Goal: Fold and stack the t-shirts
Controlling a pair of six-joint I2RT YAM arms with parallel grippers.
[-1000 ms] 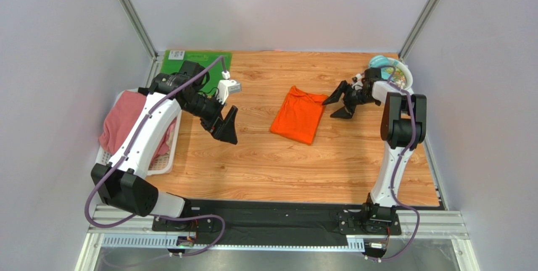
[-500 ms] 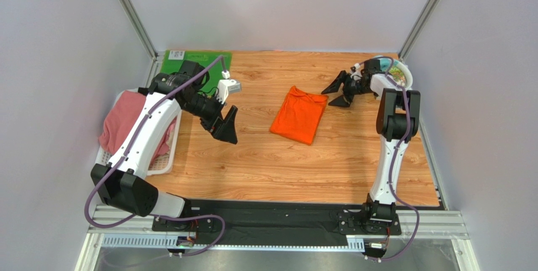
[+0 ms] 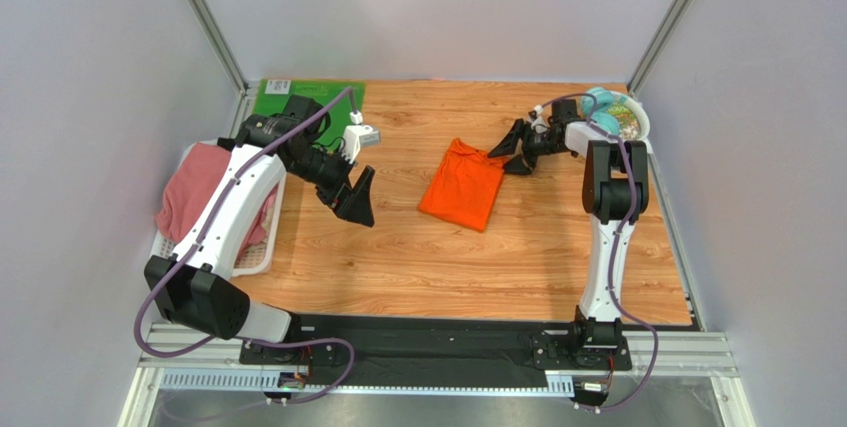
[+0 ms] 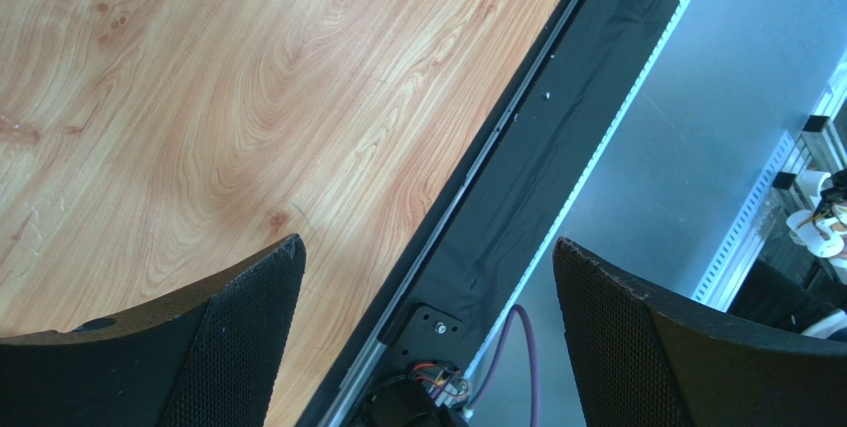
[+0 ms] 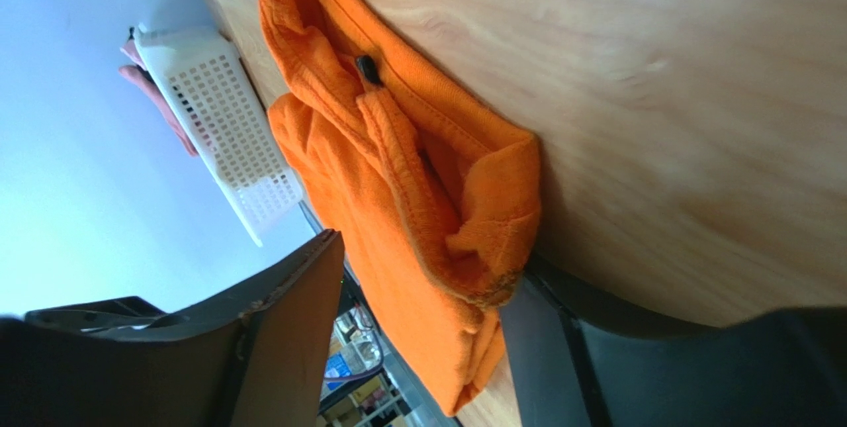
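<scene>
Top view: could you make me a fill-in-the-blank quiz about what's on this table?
The folded t-shirt on the wooden table is ___. The pink t-shirt lies in a white ___. The mat in the far left corner is ___. The ___ arm has its jaws around the folded t-shirt's corner.
Missing: orange; basket; green; right.

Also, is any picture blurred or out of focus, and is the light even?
Top external view: sharp, even light, only faint shadows on the table. Left wrist view: wood grain crisp, the left gripper dark but sharp. Right wrist view: the orange t-shirt is in focus, the right gripper near the lens looks soft.
</scene>
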